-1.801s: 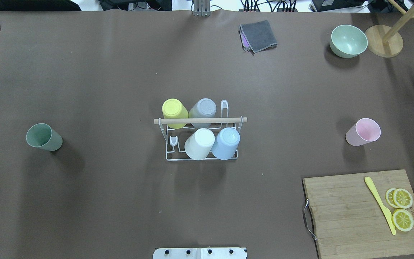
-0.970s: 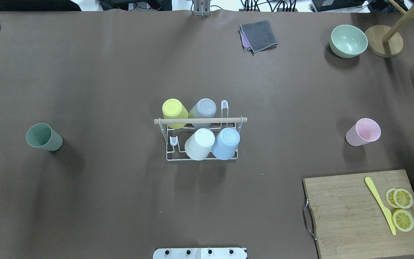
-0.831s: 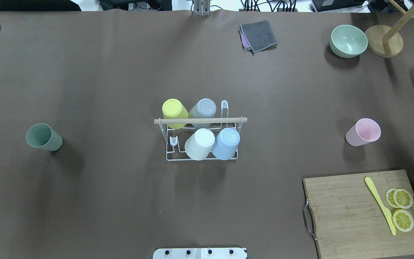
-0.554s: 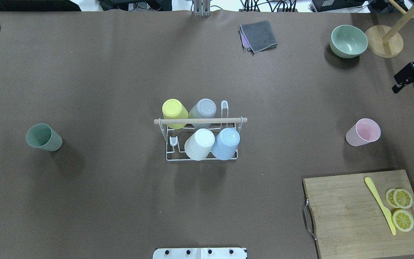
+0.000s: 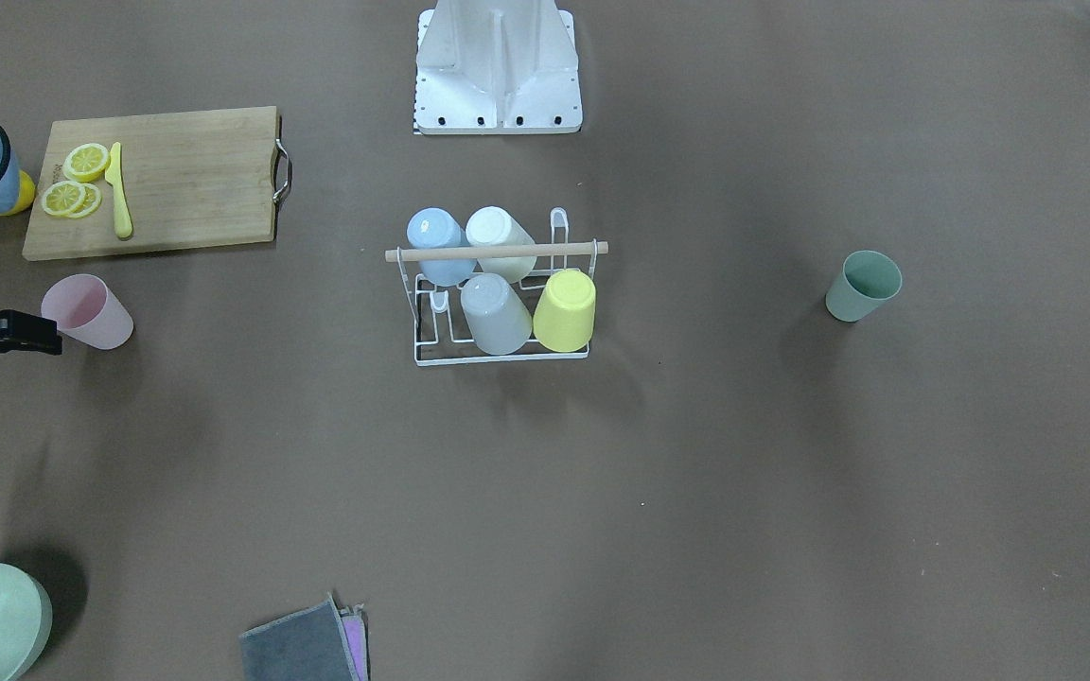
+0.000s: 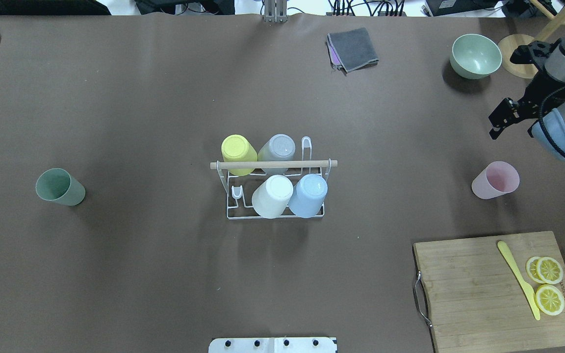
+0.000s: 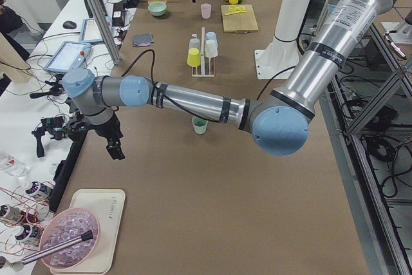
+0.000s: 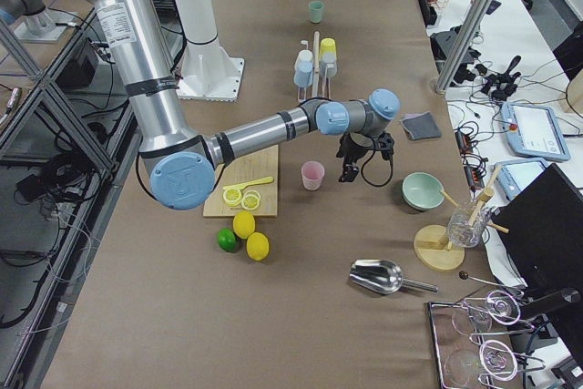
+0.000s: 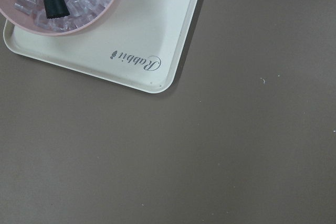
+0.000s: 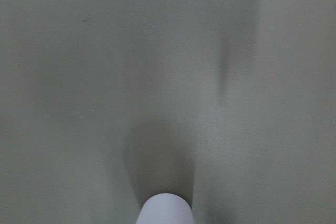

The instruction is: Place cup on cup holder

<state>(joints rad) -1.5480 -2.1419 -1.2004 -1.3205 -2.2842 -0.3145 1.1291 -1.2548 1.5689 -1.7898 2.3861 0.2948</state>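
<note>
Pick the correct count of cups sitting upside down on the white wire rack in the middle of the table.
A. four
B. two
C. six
A: the cup holder carries four inverted cups, the yellow cup, the grey cup, the white cup and the blue cup, with two prongs left bare.

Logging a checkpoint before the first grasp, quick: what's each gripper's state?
Left gripper: open, holding nothing.
Right gripper: looks open, holding nothing, beside the pink cup.
</note>
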